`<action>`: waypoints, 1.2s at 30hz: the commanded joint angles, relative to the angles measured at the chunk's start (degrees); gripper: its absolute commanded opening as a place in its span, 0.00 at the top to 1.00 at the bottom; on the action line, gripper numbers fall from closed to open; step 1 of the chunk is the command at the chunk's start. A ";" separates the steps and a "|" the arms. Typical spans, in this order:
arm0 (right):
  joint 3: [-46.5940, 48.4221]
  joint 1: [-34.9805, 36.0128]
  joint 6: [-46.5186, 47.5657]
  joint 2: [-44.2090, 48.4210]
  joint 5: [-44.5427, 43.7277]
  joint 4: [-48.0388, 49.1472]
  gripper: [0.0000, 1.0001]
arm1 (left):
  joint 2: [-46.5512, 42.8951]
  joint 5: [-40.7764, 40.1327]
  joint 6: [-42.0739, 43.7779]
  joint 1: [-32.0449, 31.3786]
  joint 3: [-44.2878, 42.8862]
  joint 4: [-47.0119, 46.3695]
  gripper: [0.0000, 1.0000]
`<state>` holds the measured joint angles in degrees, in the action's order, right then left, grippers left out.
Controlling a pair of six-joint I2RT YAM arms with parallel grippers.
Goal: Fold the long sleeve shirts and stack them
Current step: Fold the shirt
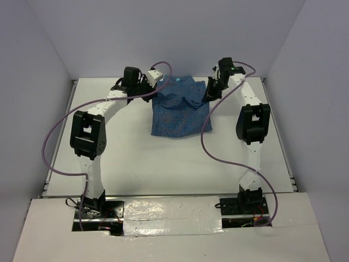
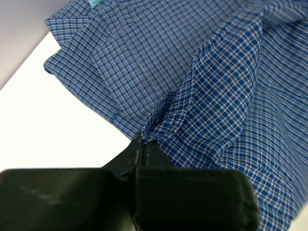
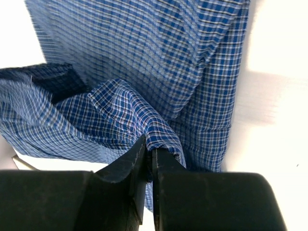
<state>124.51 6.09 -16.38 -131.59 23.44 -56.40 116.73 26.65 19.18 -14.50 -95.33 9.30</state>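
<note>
The long sleeve shirt [image 1: 180,112], blue and finely checked, lies partly folded at the far middle of the white table [image 1: 163,158]. My left gripper [image 1: 161,89] is at its far left edge. In the left wrist view that gripper [image 2: 143,142] is shut on a raised pinch of the shirt [image 2: 216,96], which climbs to the tips in a ridge. My right gripper [image 1: 209,91] is at the far right edge. In the right wrist view it [image 3: 149,149] holds a fold of the shirt [image 3: 144,57] between jaws that stand only a sliver apart.
Grey walls [image 1: 180,33] close the table in at the back and on both sides. Purple cables [image 1: 54,136] loop off each arm. A metal rail [image 1: 174,195] runs along the near edge by the arm bases.
</note>
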 commanded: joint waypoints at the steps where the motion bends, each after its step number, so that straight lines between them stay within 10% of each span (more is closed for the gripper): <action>1: 2.14 -0.73 1.00 -1.30 1.43 1.29 0.88 | 2.97 -2.04 0.06 0.09 -4.24 -3.59 1.00; 11: 2.23 -2.57 -5.49 -4.20 3.72 14.47 0.54 | 9.04 -8.19 -0.37 0.18 -7.76 -7.19 0.95; 22: 5.05 -5.65 -4.37 0.80 -5.68 20.18 0.28 | 16.78 -18.56 -8.10 1.67 -23.82 -3.95 0.45; 27: -7.81 -4.42 -1.46 11.51 -2.79 20.98 0.38 | 11.71 -11.47 -7.24 2.46 -25.97 -0.17 0.42; 31: -23.50 -0.91 -2.42 19.69 -0.16 29.23 0.79 | 3.87 2.24 -2.23 -0.34 -16.94 6.06 0.45; 36: -28.36 0.15 -8.22 17.69 2.05 33.29 0.96 | 0.35 6.65 -3.09 -4.04 -8.31 10.57 0.48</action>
<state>97.49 6.42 -21.61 -111.92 24.32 -28.62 118.96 25.87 16.16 -16.16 -107.57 16.32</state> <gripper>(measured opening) 0.050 0.524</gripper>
